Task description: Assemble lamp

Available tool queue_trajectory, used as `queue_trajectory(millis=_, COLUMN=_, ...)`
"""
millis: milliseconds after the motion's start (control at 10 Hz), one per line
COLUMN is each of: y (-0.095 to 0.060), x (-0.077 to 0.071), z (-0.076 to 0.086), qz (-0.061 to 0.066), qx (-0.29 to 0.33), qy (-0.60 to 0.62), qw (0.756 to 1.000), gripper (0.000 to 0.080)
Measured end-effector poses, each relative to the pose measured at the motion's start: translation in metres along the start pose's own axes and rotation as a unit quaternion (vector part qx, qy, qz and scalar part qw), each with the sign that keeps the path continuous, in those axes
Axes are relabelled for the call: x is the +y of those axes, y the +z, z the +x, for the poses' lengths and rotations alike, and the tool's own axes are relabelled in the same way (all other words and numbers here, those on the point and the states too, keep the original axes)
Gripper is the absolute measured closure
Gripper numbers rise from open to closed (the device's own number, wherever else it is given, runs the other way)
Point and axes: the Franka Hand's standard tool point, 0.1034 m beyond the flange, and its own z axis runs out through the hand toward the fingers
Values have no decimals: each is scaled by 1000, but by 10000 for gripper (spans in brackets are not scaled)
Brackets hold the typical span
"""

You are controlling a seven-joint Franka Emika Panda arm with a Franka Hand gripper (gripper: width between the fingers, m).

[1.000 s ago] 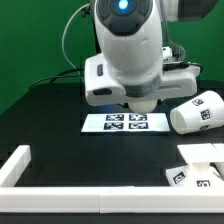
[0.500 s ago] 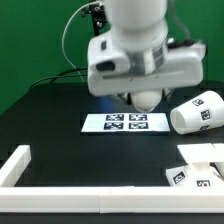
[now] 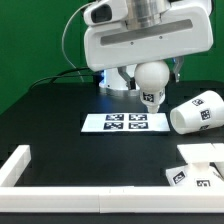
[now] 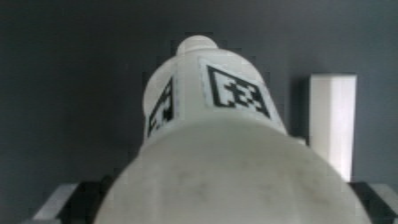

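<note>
The small rounded white bulb [image 3: 150, 79] hangs in the air below the arm, with a square tag on its lower side. My gripper [image 3: 149, 70] is shut on it, well above the table. In the wrist view the bulb [image 4: 214, 130] fills most of the picture, pointing away with two tags showing, and dark fingers [image 4: 64, 203] sit at its sides. The large cup-shaped shade [image 3: 197, 111] lies on its side at the exterior view's right. The angular base block [image 3: 203, 163] sits at the front right.
The marker board [image 3: 125, 122] lies flat on the black table below the bulb. White border rails run along the front [image 3: 100, 200] and the front left corner [image 3: 16, 165]. A blurred white bar [image 4: 331, 110] shows beside the bulb in the wrist view.
The arm has risen with the bulb in its grip. The bulb, earlier mostly hidden low over the marker board, now hangs higher and in plain view. The shade and base have not moved.
</note>
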Motion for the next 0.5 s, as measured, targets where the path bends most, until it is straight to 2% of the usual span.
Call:
queue_trajectory(millis=100, y=2, x=1, z=1, qz=-4, qx=18, qy=-1, qw=1000, gripper=228)
queue_trajectory(millis=200, y=-1, x=-5, z=17, qz=-4, qx=66, qy=0, qw=998, gripper=228)
queue_trajectory(millis=400, y=-13, x=-28, z=45, qz=-7, qx=147, qy=-12, qw=989, gripper=228)
queue_trajectory(millis=500, y=-20, x=-32, z=58, qz=-16, qx=214, qy=-18, qw=977, gripper=226)
